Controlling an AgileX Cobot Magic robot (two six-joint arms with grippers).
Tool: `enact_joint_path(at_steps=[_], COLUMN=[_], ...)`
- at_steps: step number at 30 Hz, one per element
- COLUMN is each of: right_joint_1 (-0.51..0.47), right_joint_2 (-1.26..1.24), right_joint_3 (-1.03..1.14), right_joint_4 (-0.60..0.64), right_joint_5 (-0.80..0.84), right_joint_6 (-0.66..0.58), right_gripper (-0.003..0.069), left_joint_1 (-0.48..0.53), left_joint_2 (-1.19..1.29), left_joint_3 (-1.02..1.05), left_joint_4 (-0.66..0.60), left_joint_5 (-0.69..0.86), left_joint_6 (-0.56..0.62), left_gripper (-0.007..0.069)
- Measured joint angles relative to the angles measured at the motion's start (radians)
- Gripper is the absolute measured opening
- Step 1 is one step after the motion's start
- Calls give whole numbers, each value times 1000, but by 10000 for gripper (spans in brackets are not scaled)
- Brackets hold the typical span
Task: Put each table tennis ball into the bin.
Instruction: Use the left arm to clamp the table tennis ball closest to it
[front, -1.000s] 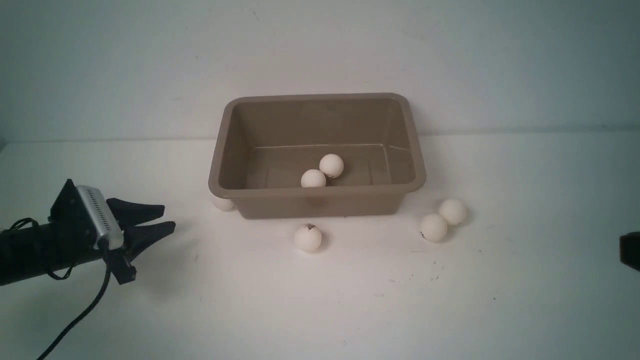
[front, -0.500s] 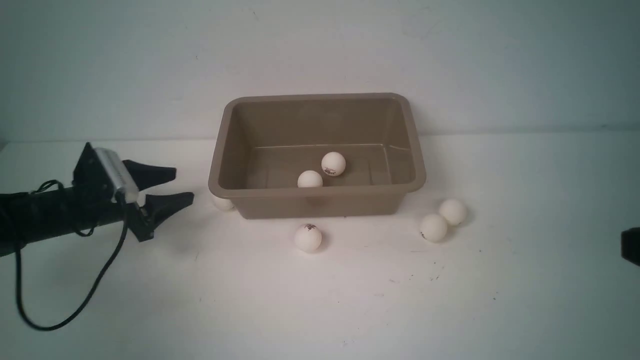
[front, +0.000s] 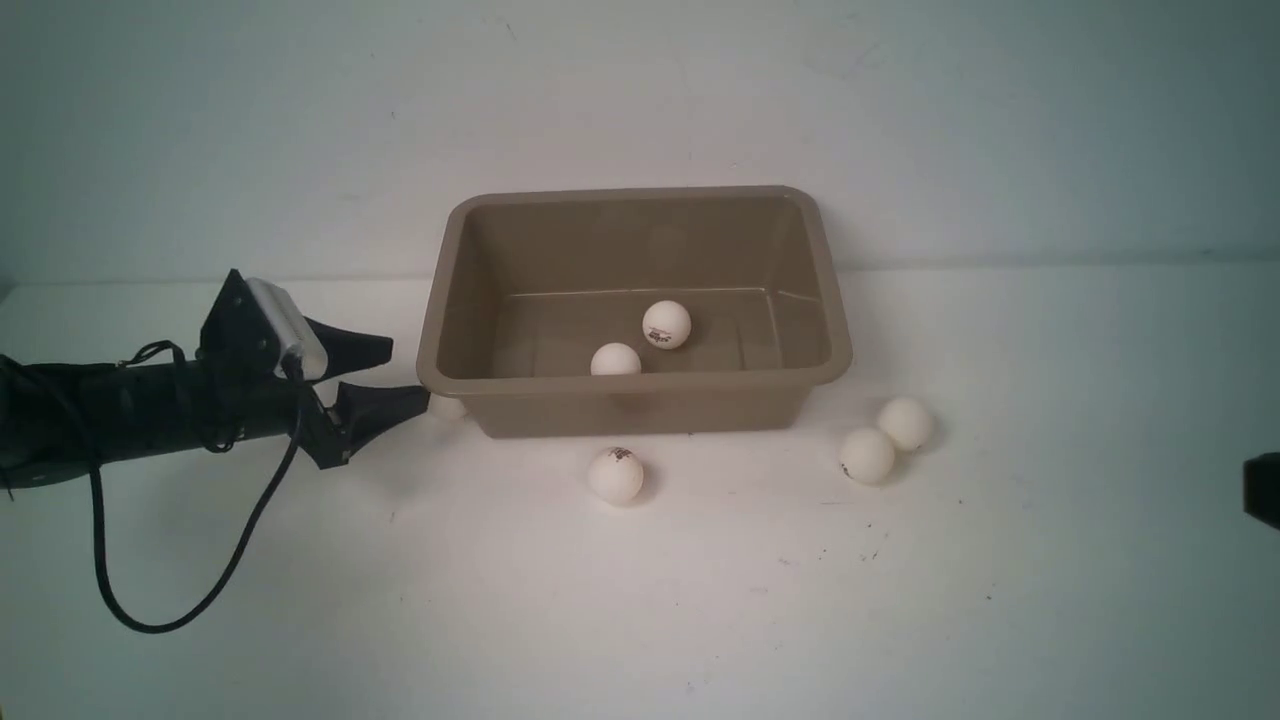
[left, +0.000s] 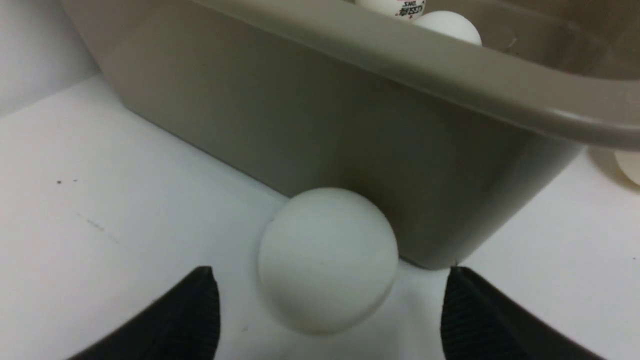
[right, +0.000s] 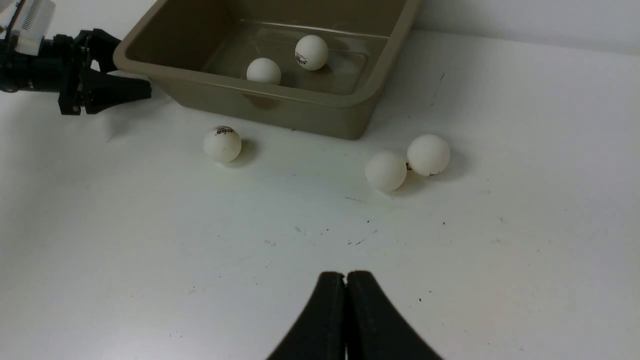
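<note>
Count: 6 balls, 1 bin, 2 grippers. Front view, left to right: the left gripper (front: 408, 373) sits at mid-left, low over the white table (front: 640, 620), fingers spread wide and holding nothing, with a black cable (front: 150, 620) looping down from the arm toward lower left. Ball #1 (left: 327, 250) is on the table, tucked against the bin's near-left corner. In the left wrist view it lies between the two open fingertips, neither of them touching it. Obstruction: the bin wall is right behind that ball and the flared rim overhangs it. The near fingertip is right at the bin corner; contact with the bin is unclear. The bin (front: 640, 383) stands upright at frame centre, against the back wall. There are 2 balls inside on the floor: one (front: 615, 359) by the near wall, partly cut off by the rim, and one (front: 666, 325) just right of it and further back, with a dark print showing. They lie close but apart. Ball #4 (front: 615, 475) is on the table just in front of the bin's near wall, print on top, nothing around it. Balls #5 (front: 866, 455) and #6 (front: 906, 423) are on the table off the bin's near-right corner, side by side, touching or nearly so. The right gripper (right: 346, 280) is at the far right edge, mostly out of the front view. Its wrist view shows the fingers pressed together and empty, well back from all the balls. Total: 2 in, 4 out.
</note>
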Motion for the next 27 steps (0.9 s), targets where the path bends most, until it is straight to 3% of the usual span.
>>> enact_joint_path(at_steps=[22,27], right_joint_1=[0,0], right_joint_2=[0,0], right_joint_3=[0,0], right_joint_4=[0,1], right_joint_5=[0,0], right_joint_6=[0,0], right_gripper=[-10,-10], left_joint_1=[-62,-66], left_joint_2=[8,8], left_joint_3=[-4,-4], left_joint_4=[-40,-46], left_joint_5=[-89,-97], left_joint_6=[54,92], left_gripper=[533,428])
